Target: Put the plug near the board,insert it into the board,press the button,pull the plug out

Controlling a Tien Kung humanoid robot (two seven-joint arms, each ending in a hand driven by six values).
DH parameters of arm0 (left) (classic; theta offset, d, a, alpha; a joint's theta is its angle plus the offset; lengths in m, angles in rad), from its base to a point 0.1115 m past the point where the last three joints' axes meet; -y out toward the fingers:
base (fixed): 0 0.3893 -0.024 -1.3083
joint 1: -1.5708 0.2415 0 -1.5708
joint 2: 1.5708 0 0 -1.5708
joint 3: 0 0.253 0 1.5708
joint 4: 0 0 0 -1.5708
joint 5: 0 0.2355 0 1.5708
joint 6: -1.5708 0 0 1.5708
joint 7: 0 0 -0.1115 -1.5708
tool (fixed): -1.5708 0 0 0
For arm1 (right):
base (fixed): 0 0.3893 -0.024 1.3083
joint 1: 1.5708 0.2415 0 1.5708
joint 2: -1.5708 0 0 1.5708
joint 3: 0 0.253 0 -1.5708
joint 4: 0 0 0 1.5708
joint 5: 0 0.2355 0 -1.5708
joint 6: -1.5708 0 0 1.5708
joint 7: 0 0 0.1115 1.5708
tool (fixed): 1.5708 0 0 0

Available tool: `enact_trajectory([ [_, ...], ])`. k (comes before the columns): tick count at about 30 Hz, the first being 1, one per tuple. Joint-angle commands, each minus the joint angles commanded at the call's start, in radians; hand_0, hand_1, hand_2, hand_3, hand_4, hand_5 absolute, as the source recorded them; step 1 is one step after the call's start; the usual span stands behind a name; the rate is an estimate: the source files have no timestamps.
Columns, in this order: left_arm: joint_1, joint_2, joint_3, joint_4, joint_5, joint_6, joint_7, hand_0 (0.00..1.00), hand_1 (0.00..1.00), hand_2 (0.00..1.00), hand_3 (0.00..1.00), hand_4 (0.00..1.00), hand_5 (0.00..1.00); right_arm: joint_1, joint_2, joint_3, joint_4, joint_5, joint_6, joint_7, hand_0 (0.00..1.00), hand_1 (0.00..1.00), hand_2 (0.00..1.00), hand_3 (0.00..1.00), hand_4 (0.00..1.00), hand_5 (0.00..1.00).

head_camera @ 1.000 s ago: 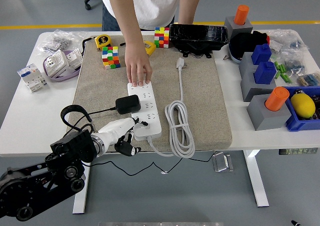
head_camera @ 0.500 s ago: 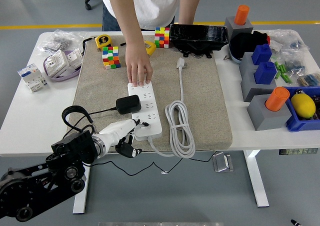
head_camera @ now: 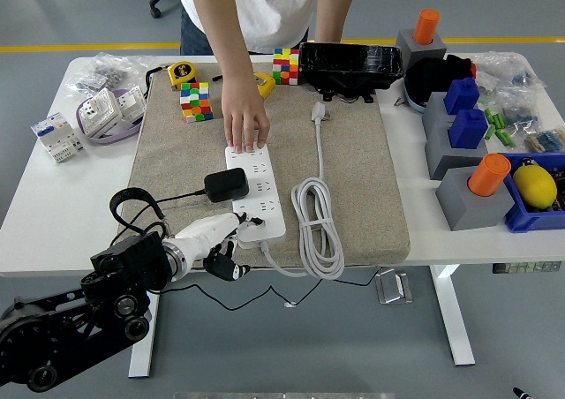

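Head view | power strip [head_camera: 257,190] white, long axis running away from left hand [head_camera: 214,237] | black plug [head_camera: 226,184] in it | fingers extended at its near end, gripping nothing.

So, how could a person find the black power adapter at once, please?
Look at the beige felt mat in the middle of the white table. On it lies a white power strip, held at its far end by a person's hand. The black power adapter sits at its left edge, the only black block there.
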Motion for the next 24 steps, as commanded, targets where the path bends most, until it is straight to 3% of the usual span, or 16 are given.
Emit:
enact_trajectory([
  [3, 0.001, 0.000, -0.010, -0.004, 0.002, 0.022, -0.031, 0.066, 0.059, 0.151, 0.826, 0.731, 0.002, 0.000, 0.000, 0.001, 0.000, 0.000, 0.000, 0.000, 0.612, 0.645, 0.661, 0.558, 0.951, 0.499],
  [4, 0.002, 0.001, -0.013, -0.005, 0.004, 0.030, -0.041, 0.071, 0.046, 0.143, 0.758, 0.641, 0.077, 0.000, 0.000, 0.001, 0.001, 0.000, 0.000, 0.000, 0.612, 0.645, 0.660, 0.558, 0.951, 0.499],
  [9, 0.005, 0.000, -0.025, -0.003, -0.008, 0.069, -0.085, 0.071, 0.046, 0.143, 0.758, 0.641, 0.077, -0.002, 0.001, -0.001, 0.000, 0.000, 0.000, 0.000, 0.612, 0.645, 0.660, 0.558, 0.951, 0.499],
  [10, 0.006, 0.000, -0.028, -0.003, -0.014, 0.077, -0.093, 0.083, 0.043, 0.131, 0.680, 0.779, 0.278, -0.002, 0.001, -0.001, 0.000, 0.000, 0.000, 0.000, 0.612, 0.646, 0.660, 0.557, 0.951, 0.499],
  [11, 0.006, 0.000, -0.029, -0.003, -0.017, 0.080, -0.098, 0.083, 0.043, 0.131, 0.680, 0.779, 0.278, -0.002, 0.001, -0.001, 0.000, 0.000, 0.000, 0.000, 0.612, 0.646, 0.660, 0.557, 0.951, 0.499],
  [15, 0.007, 0.000, -0.038, 0.004, -0.054, 0.152, -0.180, 0.083, 0.043, 0.131, 0.680, 0.779, 0.278, -0.001, 0.002, 0.000, 0.000, 0.000, 0.000, 0.000, 0.612, 0.646, 0.660, 0.557, 0.951, 0.499],
  [16, 0.007, -0.001, -0.040, 0.008, -0.076, 0.178, -0.209, 0.165, 0.115, 0.217, 0.566, 0.796, 0.330, 0.000, 0.002, 0.000, 0.000, 0.000, 0.000, 0.000, 0.612, 0.646, 0.660, 0.558, 0.951, 0.498],
  [21, 0.009, -0.007, -0.044, 0.034, -0.170, 0.297, -0.335, 0.165, 0.115, 0.217, 0.566, 0.796, 0.330, 0.000, 0.002, 0.001, -0.001, 0.000, 0.001, 0.000, 0.612, 0.646, 0.660, 0.558, 0.951, 0.498],
  [22, 0.009, -0.009, -0.045, 0.040, -0.198, 0.321, -0.362, 0.275, 0.321, 0.378, 0.481, 0.798, 0.333, 0.000, 0.002, 0.001, -0.001, 0.000, 0.000, 0.000, 0.612, 0.645, 0.660, 0.558, 0.951, 0.497],
  [24, 0.011, -0.014, -0.048, 0.055, -0.257, 0.364, -0.420, 0.275, 0.321, 0.378, 0.481, 0.798, 0.333, 0.000, 0.002, -0.001, -0.001, 0.000, 0.001, 0.000, 0.612, 0.645, 0.660, 0.558, 0.951, 0.497],
])
